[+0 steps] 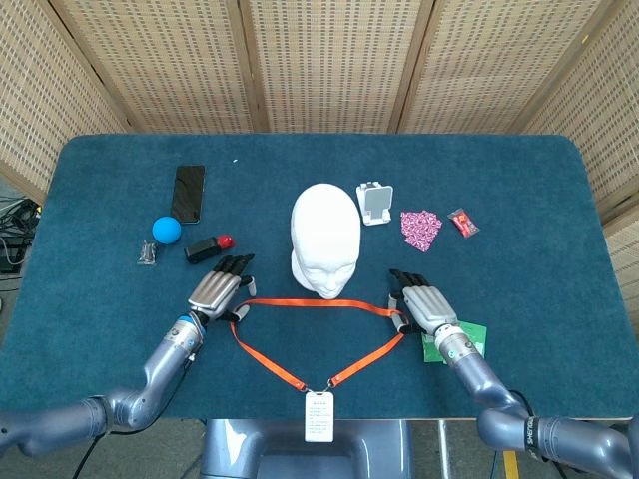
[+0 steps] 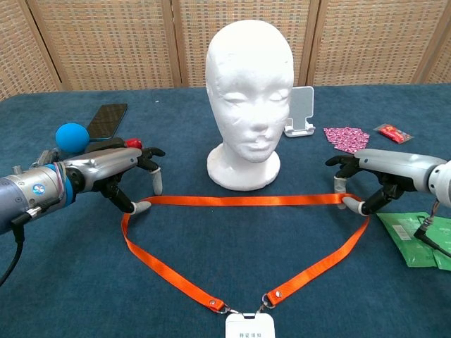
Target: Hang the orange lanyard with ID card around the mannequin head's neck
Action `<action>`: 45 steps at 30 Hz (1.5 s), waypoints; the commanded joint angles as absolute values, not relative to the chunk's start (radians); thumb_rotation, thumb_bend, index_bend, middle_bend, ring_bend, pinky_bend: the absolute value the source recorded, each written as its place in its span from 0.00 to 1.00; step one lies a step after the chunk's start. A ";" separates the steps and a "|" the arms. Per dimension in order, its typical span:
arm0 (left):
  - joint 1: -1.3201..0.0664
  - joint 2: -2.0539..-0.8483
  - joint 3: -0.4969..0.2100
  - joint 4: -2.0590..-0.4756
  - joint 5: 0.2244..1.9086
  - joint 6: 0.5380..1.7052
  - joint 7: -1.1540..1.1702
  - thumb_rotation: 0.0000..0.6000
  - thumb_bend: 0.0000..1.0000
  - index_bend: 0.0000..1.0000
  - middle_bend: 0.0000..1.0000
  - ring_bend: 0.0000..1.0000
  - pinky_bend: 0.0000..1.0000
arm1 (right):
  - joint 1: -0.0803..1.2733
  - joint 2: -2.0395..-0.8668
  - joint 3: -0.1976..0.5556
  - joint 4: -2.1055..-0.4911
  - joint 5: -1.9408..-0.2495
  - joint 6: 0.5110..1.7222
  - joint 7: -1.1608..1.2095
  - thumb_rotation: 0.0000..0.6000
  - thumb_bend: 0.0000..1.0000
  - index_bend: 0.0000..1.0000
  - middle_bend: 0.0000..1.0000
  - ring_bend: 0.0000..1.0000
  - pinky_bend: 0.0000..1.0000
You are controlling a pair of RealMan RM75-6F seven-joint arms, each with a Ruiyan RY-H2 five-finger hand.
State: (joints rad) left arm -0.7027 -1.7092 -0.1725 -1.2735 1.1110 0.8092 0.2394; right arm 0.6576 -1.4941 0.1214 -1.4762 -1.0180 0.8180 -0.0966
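Note:
The white mannequin head [image 1: 324,235] [image 2: 250,91] stands upright mid-table, facing me. In front of it the orange lanyard [image 1: 310,302] [image 2: 239,200] lies flat in a triangle. Its ID card [image 1: 319,415] [image 2: 249,327] hangs at the near table edge. My left hand [image 1: 215,289] [image 2: 113,165] hovers over the strap's left corner with its fingers apart and a fingertip [image 2: 143,207] touching the strap. My right hand [image 1: 427,305] [image 2: 380,165] pinches the strap's right corner between thumb and a finger.
Left of the head lie a blue ball [image 1: 166,230], a black phone [image 1: 188,193] and a black-and-red object [image 1: 207,247]. To its right are a white stand [image 1: 375,203], a pink packet [image 1: 420,229], a red packet [image 1: 463,222] and green packets [image 2: 416,239].

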 commanded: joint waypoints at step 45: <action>-0.647 -1.722 -0.027 -1.168 1.651 1.319 -0.038 1.00 0.45 0.69 0.00 0.00 0.00 | 0.600 -1.370 0.040 -1.576 -1.485 1.014 -0.036 1.00 0.79 0.68 0.05 0.00 0.00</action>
